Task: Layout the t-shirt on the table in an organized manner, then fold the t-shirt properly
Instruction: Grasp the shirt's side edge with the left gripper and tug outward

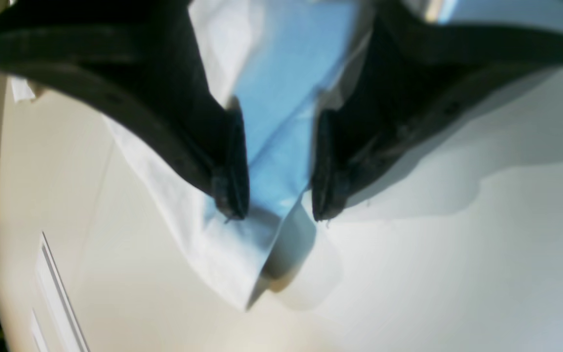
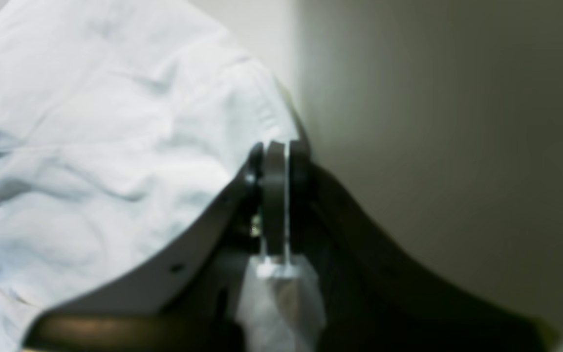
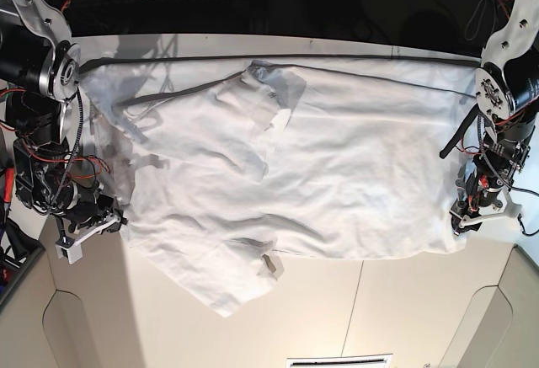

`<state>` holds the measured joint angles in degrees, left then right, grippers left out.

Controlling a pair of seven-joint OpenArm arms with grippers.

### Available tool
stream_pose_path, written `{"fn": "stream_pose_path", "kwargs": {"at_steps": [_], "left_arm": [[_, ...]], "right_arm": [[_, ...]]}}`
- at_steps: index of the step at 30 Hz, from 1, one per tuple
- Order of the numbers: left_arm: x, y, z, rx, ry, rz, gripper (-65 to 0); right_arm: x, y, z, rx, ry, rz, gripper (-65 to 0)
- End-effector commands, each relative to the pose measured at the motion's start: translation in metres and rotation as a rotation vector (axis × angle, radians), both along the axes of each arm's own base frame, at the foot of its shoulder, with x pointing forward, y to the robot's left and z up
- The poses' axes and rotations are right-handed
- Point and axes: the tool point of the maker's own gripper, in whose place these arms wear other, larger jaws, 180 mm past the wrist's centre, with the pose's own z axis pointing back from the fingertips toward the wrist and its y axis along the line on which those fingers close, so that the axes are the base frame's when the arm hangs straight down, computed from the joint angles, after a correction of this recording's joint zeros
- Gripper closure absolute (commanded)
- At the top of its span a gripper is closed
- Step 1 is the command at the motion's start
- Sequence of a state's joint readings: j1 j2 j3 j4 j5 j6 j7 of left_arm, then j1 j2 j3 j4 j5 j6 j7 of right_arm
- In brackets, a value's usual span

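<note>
White table (image 3: 404, 301) fills your workspace, and the t-shirt (image 3: 337, 174) lies spread across it, rumpled toward one side. Your right gripper (image 2: 276, 195) is pinched tight on a fold of shirt fabric at one edge. Your left gripper (image 1: 279, 195) stands partly apart with cloth hanging between its fingers at the opposite edge.

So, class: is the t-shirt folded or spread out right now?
Spread, still wrinkled: the t-shirt lies opened across the table, one sleeve bunched.
</note>
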<state>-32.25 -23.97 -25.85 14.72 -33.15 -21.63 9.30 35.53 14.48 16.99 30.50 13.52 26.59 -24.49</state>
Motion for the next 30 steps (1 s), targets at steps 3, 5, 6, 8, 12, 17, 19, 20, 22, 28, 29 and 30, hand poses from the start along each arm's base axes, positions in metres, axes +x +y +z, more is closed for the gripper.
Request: {"fn": "stream_pose_path", "kwargs": {"at_steps": [3,5,6,8,12,17,19,20,22,28,29,30], "left_arm": [[0.015,0.006,0.021,0.011,-0.057,-0.018,-25.6],[0.016,0.005,0.022,0.017,-0.052,-0.027,-25.6],[0.016,0.004,0.021,0.020,-0.050,-0.031,-25.5],[0.016,0.003,0.022,0.022,-0.053,-0.040,-24.2],[0.017,0.001,0.023,0.017,-0.061,-0.052,-18.7],[0.019,-0.004,0.025,0.009,-0.077,-0.079,-18.1],[0.021,-0.008,0.028,0.004,-0.099,-0.101,-12.8],[0.022,-0.010,0.030,0.002,-0.111,-0.114,-7.9],[0.024,-0.014,0.034,-0.003,-0.134,-0.136,0.0],[0.028,-0.020,0.047,-0.020,-0.202,-0.190,0.0],[0.028,-0.019,0.049,-0.029,-0.210,-0.192,0.0],[0.028,-0.018,0.051,-0.040,-0.218,-0.192,0.0]], "right_arm": [[0.019,-0.007,0.024,0.001,-0.073,-0.010,0.0],[0.019,-0.007,0.024,0.001,-0.073,-0.010,0.0],[0.019,-0.007,0.024,0.001,-0.073,-0.010,0.0],[0.019,-0.007,0.024,0.001,-0.073,-0.010,0.0],[0.019,-0.007,0.024,0.001,-0.073,-0.010,0.0],[0.019,-0.007,0.024,0.001,-0.073,-0.010,0.0],[0.019,-0.007,0.024,0.001,-0.073,-0.011,0.0],[0.019,-0.007,0.024,0.001,-0.073,-0.011,0.0],[0.019,-0.007,0.024,0.001,-0.074,-0.011,0.0],[0.021,-0.005,0.029,0.040,-0.084,-0.022,0.0],[0.022,-0.004,0.031,0.043,-0.089,-0.020,0.0],[0.024,-0.003,0.034,0.046,-0.095,-0.011,0.0]]}}
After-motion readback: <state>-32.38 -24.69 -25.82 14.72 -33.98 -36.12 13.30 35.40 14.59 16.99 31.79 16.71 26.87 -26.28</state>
